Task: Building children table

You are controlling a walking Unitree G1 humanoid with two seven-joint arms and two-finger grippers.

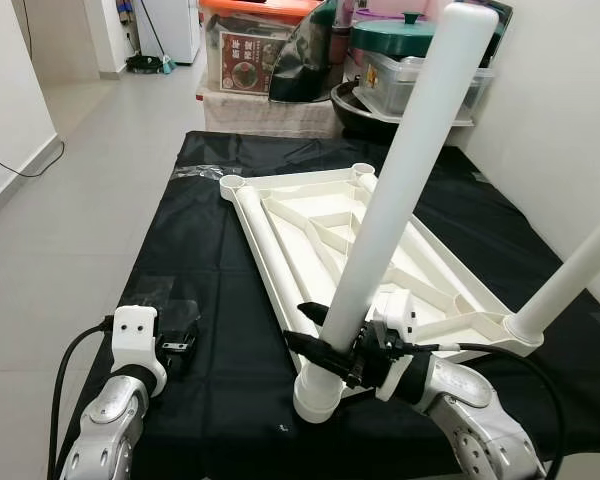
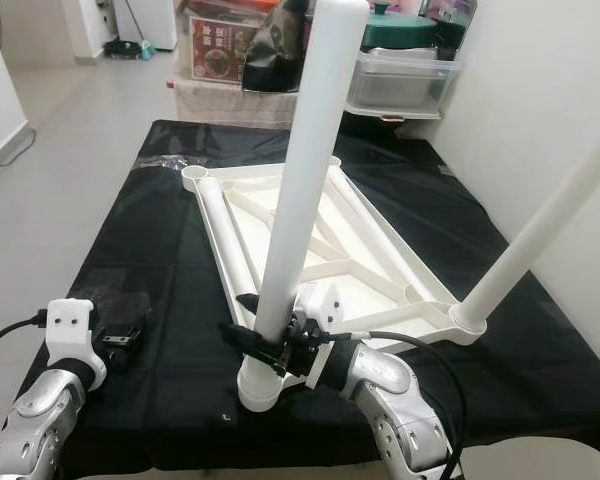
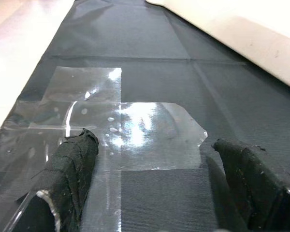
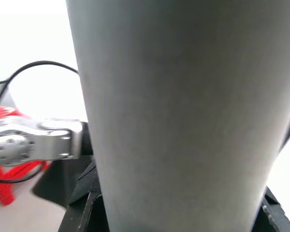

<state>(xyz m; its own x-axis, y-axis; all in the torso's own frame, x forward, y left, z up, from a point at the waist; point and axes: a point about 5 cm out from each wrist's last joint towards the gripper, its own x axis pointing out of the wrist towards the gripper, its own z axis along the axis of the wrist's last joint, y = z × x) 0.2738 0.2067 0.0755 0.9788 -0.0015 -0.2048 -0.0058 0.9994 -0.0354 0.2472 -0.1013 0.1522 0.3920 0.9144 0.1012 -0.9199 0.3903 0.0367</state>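
Black cloth point(image 1: 210, 250) carries the upturned tabletop point(image 1: 320, 225); right gripper point(image 1: 325, 350) clasps a white leg point(image 1: 400, 190), while the left wrist view reveals left gripper point(image 3: 150, 186) spread over clear plastic point(image 3: 130, 130).

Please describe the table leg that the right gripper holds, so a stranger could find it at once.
On the black mat lies an upside-down white tabletop. At its near corner stands a thick white leg. Unlike the other leg at the right corner, the right gripper clamps it.

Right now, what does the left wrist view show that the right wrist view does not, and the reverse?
Left wrist view: the open left gripper above clear plastic film on the black sheet. Right wrist view: the white table leg up close, held by the right gripper, plus the left arm. Both share a piece of the white table.
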